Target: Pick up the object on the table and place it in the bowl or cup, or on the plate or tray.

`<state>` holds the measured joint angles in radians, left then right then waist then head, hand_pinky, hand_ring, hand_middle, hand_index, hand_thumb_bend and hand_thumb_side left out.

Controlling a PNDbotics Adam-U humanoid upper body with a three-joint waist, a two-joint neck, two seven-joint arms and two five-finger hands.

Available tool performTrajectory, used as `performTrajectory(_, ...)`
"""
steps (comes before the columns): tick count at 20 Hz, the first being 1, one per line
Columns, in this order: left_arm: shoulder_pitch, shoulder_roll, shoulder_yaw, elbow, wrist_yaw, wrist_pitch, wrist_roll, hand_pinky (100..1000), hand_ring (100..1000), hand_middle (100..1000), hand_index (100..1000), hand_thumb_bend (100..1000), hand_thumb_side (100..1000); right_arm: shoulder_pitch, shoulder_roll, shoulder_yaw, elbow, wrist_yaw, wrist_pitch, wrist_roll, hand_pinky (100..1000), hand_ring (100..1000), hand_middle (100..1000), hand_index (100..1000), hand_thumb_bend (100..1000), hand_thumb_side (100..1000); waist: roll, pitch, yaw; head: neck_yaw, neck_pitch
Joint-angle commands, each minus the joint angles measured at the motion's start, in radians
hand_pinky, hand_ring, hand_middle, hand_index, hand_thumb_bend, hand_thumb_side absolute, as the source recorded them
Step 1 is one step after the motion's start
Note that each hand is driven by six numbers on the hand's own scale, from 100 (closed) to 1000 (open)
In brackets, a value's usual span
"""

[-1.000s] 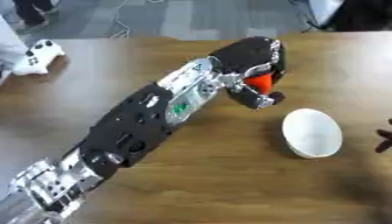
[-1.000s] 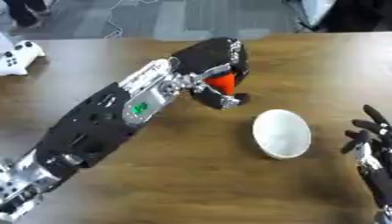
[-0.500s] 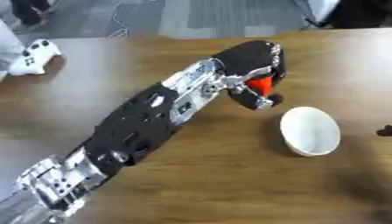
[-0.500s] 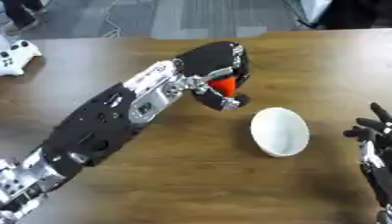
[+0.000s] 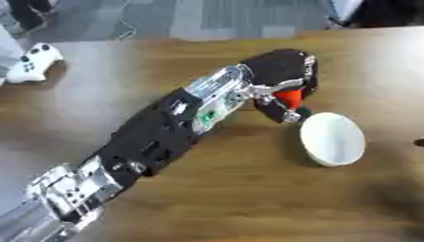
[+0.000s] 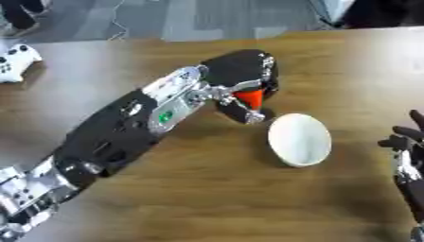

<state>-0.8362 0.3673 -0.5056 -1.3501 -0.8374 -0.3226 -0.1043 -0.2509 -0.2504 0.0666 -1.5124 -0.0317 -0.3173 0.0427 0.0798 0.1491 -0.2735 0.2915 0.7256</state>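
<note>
landmark: i place everything off the white bowl (image 5: 332, 139), which stands upright on the wooden surface (image 5: 248, 198) with its opening facing up toward my view.
left hand: my left hand (image 5: 280, 75) sits just up and left of the bowl, arm stretched across the surface from the lower left corner.
fingers: curled round the object, thumb and fingers (image 6: 245, 112) pinching it between them.
object: an orange piece (image 6: 249, 96), roughly cone shaped, with my dark thumb tip at its lower end; it is in the hand, close to the bowl's near rim but not over the opening. i cannot tell whether it is clear of the surface.
what changed: over the last second the hand and its orange piece have closed in on the bowl; a clear strip of wood lay between them then, and the fingertips now sit almost at the rim. the grip looks the same throughout.
what that means: my read is that the pick is done and i am in the carry, near the end of it.
next: the hand needs to go a little further right and down, over the opening, before i let go.
risk: the bowl looks light, so a nudge from the fingertips could push it away.
right hand: idle at the lower right edge, right of the bowl, fingers relaxed and pointing up (image 6: 406, 156).
other: a white game controller (image 5: 33, 62) lies far to the bowl's upper left, out of play.
</note>
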Motion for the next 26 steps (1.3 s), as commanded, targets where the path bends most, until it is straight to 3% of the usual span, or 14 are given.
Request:
performTrajectory(1, -0.032, -0.006, -0.004, 0.001, -0.012, -0.016, -0.005, 767, 100, 101, 240, 267, 100, -0.001, -0.024, -0.015, -0.01, 0.006, 0.0, -0.015, 882, 593, 1000, 739, 100, 378, -0.001, -0.02, -0.004, 0.008, 0.007)
performTrajectory(7, -0.051, -0.021, -0.008, 0.006, -0.02, -0.025, -0.009, 771, 100, 104, 242, 266, 100, 0.005, -0.027, -0.025, 0.007, 0.01, 0.002, -0.037, 881, 580, 1000, 723, 100, 373, 0.001, -0.024, -0.011, 0.013, 0.01)
performTrajectory(13, -0.076, -0.008, -0.003, 0.003, -0.034, -0.026, -0.009, 781, 100, 109, 245, 263, 100, 0.002, -0.026, -0.025, 0.003, 0.008, 0.0, -0.042, 879, 569, 1000, 722, 100, 373, 0.001, -0.019, -0.034, 0.016, -0.006)
performTrajectory(26, -0.101, -0.001, 0.015, 0.04, -0.078, -0.026, 0.008, 782, 100, 123, 258, 264, 100, -0.018, -0.04, -0.018, -0.016, -0.009, 0.001, -0.035, 878, 553, 1000, 718, 100, 374, 0.013, 0.029, -0.07, 0.031, -0.043)
